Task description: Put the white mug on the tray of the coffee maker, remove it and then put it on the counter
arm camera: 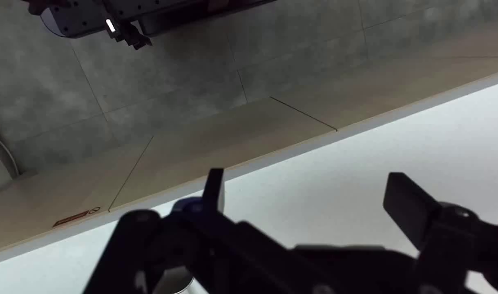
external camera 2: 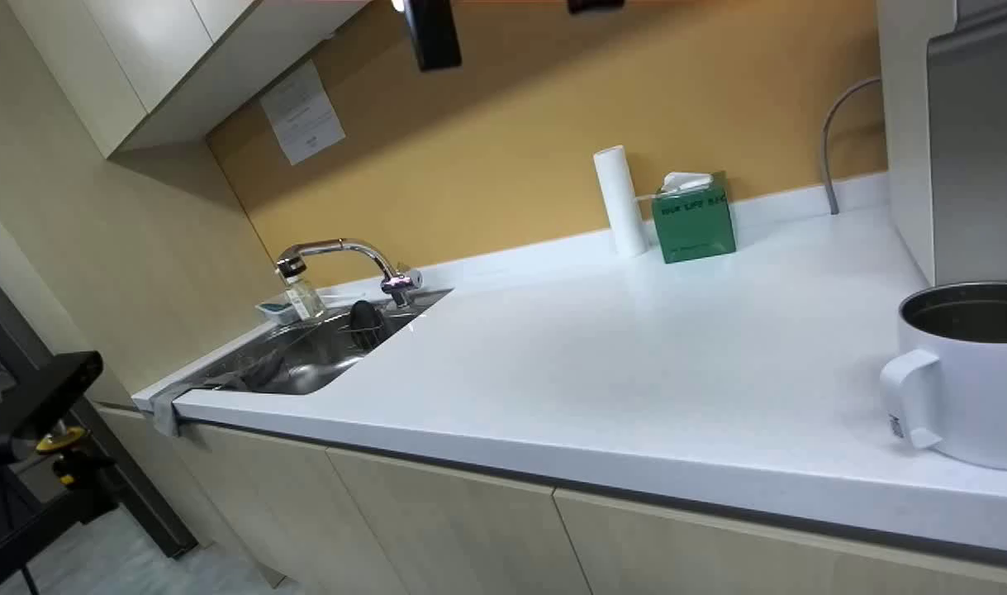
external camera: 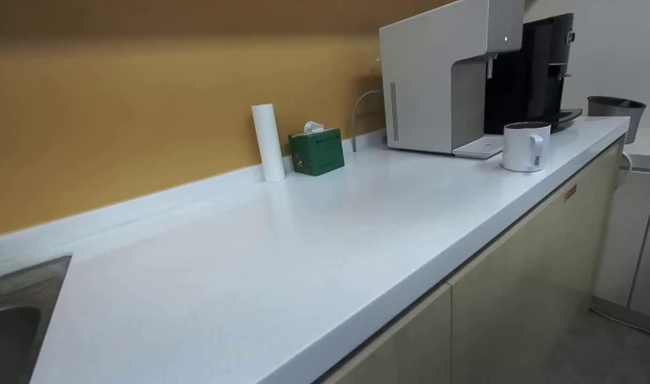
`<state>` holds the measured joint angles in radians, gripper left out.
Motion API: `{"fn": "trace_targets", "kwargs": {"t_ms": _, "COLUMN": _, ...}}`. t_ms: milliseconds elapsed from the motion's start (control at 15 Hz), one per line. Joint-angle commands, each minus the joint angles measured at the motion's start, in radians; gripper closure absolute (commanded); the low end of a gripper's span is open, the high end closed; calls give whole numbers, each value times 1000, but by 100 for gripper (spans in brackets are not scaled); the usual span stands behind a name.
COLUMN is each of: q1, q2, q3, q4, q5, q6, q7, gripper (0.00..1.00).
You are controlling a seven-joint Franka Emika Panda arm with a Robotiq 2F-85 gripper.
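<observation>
The white mug (external camera: pixel 516 150) stands upright on the counter (external camera: pixel 282 256) near the front edge, in front of the coffee maker (external camera: pixel 426 96). In an exterior view the mug (external camera 2: pixel 978 405) is at the right edge, its handle towards the left. The pale tray (external camera: pixel 479 148) juts from the coffee maker's base, just behind the mug, and nothing stands on it. My gripper (arm camera: pixel 306 179) is open and empty above the counter. In an exterior view its black fingertips (external camera 2: pixel 515 29) show at the top edge. Part of the mug (arm camera: pixel 173 281) shows at the bottom left of the wrist view, largely hidden by a finger.
A green tissue box (external camera: pixel 317 152) and a tall white roll (external camera: pixel 269 143) stand by the backsplash. A steel sink (external camera 2: pixel 321 355) with a faucet (external camera 2: pixel 338 248) is at the far end. Upper cabinets (external camera 2: pixel 164 66) hang above it. A thin hose (external camera: pixel 356 117) rises behind the coffee maker.
</observation>
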<state>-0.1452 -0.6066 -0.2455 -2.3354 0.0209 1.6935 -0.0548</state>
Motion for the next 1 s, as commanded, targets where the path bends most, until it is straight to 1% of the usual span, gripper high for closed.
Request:
{"fn": "trace_targets", "kwargs": {"t_ms": 0, "q1": -17, "q2": 4, "q3": 13, "q4": 3, "q5": 8, "q6": -1, "q7": -8, "gripper": 0}}
{"fn": "trace_targets", "kwargs": {"t_ms": 733, "q1": -17, "q2": 3, "q3": 13, "q4": 3, "q5": 8, "q6": -1, "q7": -8, "gripper": 0}}
{"fn": "trace_targets", "kwargs": {"t_ms": 867, "q1": -19, "q2": 23, "q3": 26, "q4": -18, "q5": -6, "q6": 76, "q7": 2, "gripper": 0}}
{"fn": "trace_targets", "kwargs": {"t_ms": 933, "q1": -19, "q2": 35, "q3": 33, "q4": -32, "q5": -8, "q6": 133, "q7": 9, "gripper": 0}}
